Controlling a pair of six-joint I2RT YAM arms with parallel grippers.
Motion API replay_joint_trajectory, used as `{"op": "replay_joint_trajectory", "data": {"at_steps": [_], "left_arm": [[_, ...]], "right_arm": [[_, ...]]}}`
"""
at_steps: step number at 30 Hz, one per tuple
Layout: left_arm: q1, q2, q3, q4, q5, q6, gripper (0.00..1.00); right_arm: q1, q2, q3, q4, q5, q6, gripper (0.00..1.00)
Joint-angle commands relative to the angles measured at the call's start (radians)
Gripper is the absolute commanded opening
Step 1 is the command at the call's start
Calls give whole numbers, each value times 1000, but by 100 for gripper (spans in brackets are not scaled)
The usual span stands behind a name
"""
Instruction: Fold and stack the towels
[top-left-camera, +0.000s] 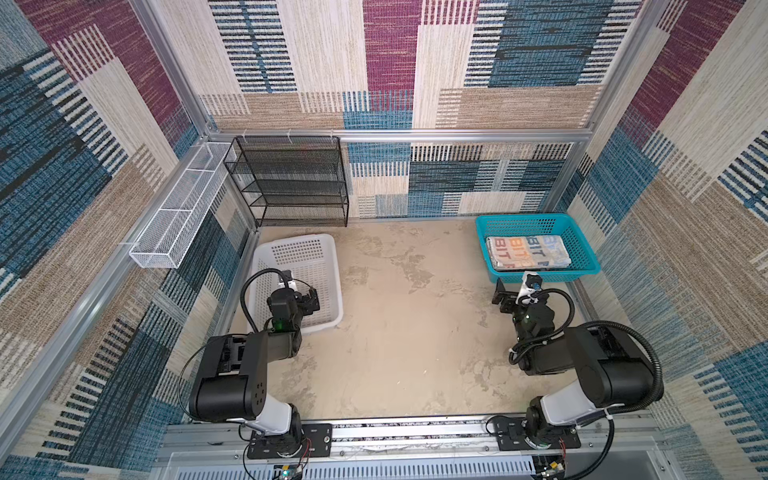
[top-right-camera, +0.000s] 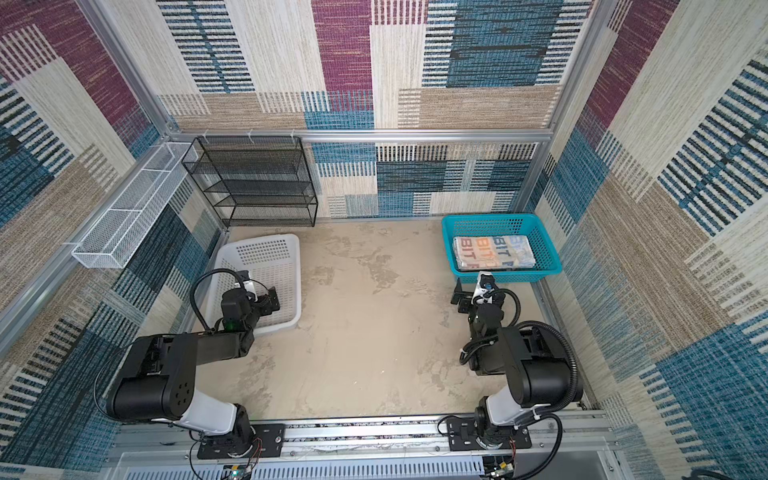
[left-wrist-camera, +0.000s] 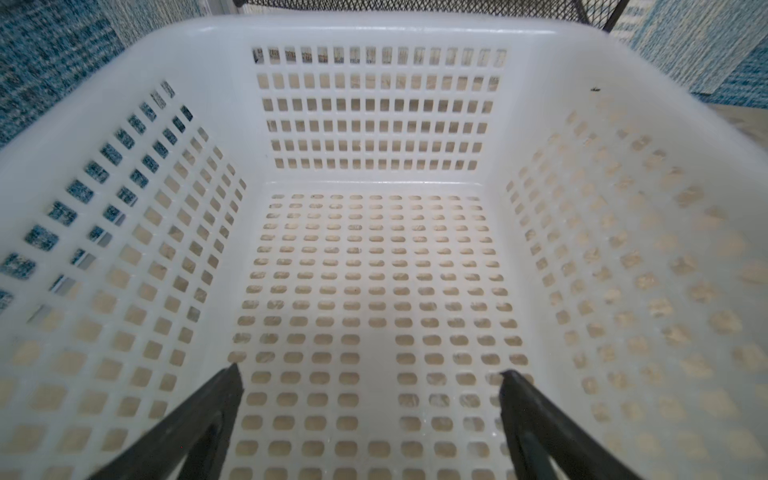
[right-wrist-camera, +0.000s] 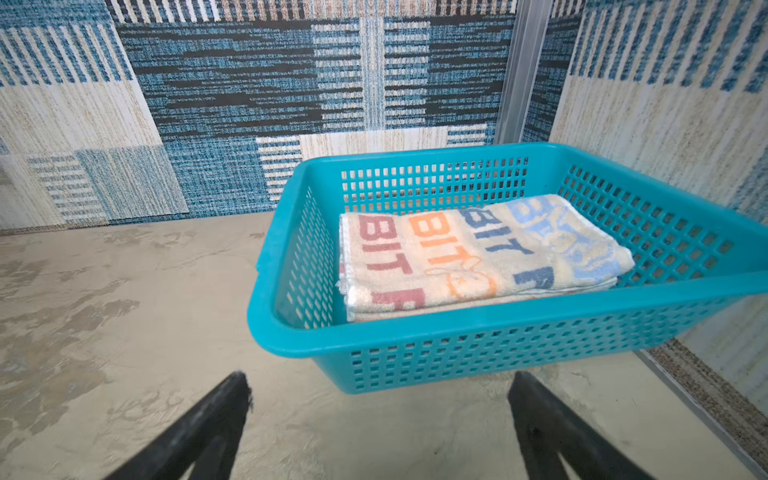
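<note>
With the folded cream terry towels (right-wrist-camera: 478, 257) stacked inside the teal perforated plastic basket (right-wrist-camera: 457, 330), my left gripper (left-wrist-camera: 370, 374) and right gripper (right-wrist-camera: 378, 378) both gaping empty, I'd retreat high, clear of its rim.

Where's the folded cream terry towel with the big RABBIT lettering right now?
In both top views the towel lies inside the teal plastic basket at the far right, just beyond the open right gripper.

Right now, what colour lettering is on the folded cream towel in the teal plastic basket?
Towel lettering: red, orange, blue; best in the right wrist view.
</note>
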Motion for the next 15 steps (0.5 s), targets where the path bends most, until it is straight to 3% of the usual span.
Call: {"op": "replay_joint_trajectory", "data": {"at_steps": [1,15], "left_arm": [[0,3,-1,58,19,18,99],[-18,11,13,45,79,71,99]], "right_arm": [[-1,-3,4,45,-8,0,99],[-1,-1,4,43,-8,-1,99]]}}
